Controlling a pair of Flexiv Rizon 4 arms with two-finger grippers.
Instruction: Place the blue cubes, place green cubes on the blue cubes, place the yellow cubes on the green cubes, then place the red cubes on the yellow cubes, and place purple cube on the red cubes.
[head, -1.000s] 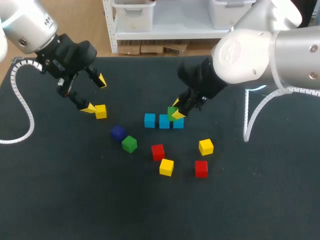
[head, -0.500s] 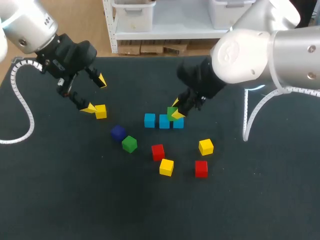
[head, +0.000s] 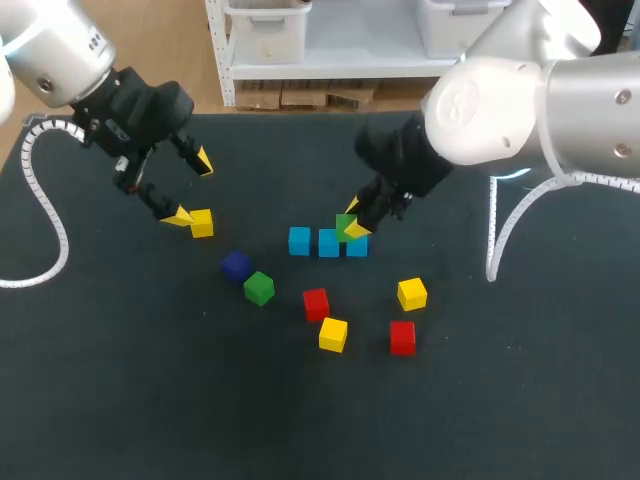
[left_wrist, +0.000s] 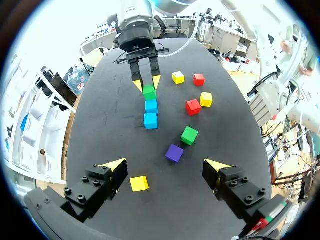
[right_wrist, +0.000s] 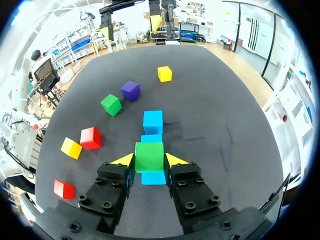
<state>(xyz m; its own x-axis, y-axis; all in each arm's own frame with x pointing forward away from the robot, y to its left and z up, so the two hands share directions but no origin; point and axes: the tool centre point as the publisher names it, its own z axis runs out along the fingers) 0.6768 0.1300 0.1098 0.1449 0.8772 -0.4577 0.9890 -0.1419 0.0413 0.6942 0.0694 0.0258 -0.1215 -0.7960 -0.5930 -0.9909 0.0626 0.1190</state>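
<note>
Three blue cubes (head: 329, 243) sit in a row on the bench (head: 150, 380). The right gripper (right_wrist: 149, 161) pinches a green cube (right_wrist: 149, 156) between its fingers, low over the end of the row nearest that arm. Whether the green cube already rests on the blue surface or hangs just above it I cannot tell; the wrist view hides the gap.

The main risk is placement. From above, the green cube seems to straddle the seam between the end cube and the middle one. If it is let go while tilted or too far to one side, it could tip off and roll among the loose cubes.

The yellow fingertips also reach down close beside the blue cubes. Spreading them could brush the end cube and knock the row out of line. A cube that sticks to one finger on release would be dragged sideways, and a lift that is not straight could pull it off its seat.

The left gripper (head: 192, 188) is spread wide and holds nothing, with its tips high above a yellow cube (head: 202, 223), well apart from the row. It is no hazard unless it nudges that cube.
</note>
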